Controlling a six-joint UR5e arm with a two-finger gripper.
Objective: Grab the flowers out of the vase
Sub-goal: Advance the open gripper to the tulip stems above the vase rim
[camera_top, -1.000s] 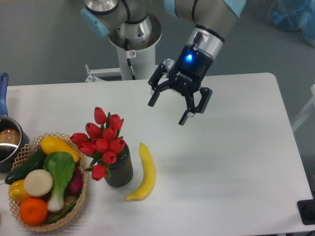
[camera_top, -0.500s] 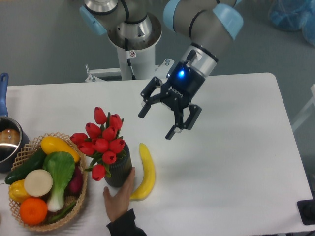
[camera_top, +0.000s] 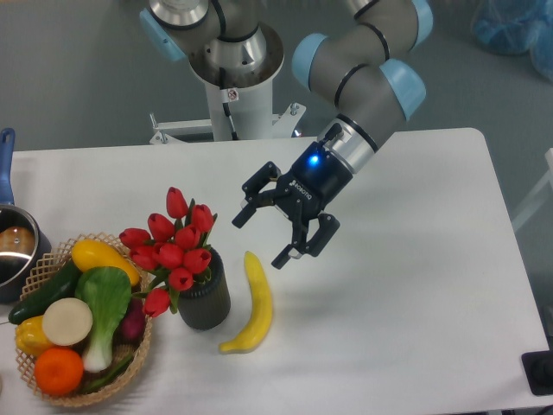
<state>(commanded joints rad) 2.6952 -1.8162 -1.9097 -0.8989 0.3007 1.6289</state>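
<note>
A bunch of red tulip flowers (camera_top: 173, 246) with green leaves stands in the dark ribbed vase (camera_top: 204, 299) at the front left of the white table. The blooms spread wider than the vase and lean to the left over its rim. My gripper (camera_top: 261, 235) hangs above the table to the right of the flowers, roughly a hand's width from them, tilted down and to the left. Its black fingers (camera_top: 244, 213) stand wide apart with nothing between them. A blue light glows on its wrist.
A yellow banana (camera_top: 251, 303) lies just right of the vase, under the gripper. A wicker basket (camera_top: 130, 367) of vegetables and fruit touches the flowers on the left. A metal pot (camera_top: 15, 246) with a blue handle sits at the far left edge.
My gripper has moved down and left toward the flowers, staying open. A hand reached to the vase half a second ago and is gone; the vase and flowers sit shifted slightly left.
</note>
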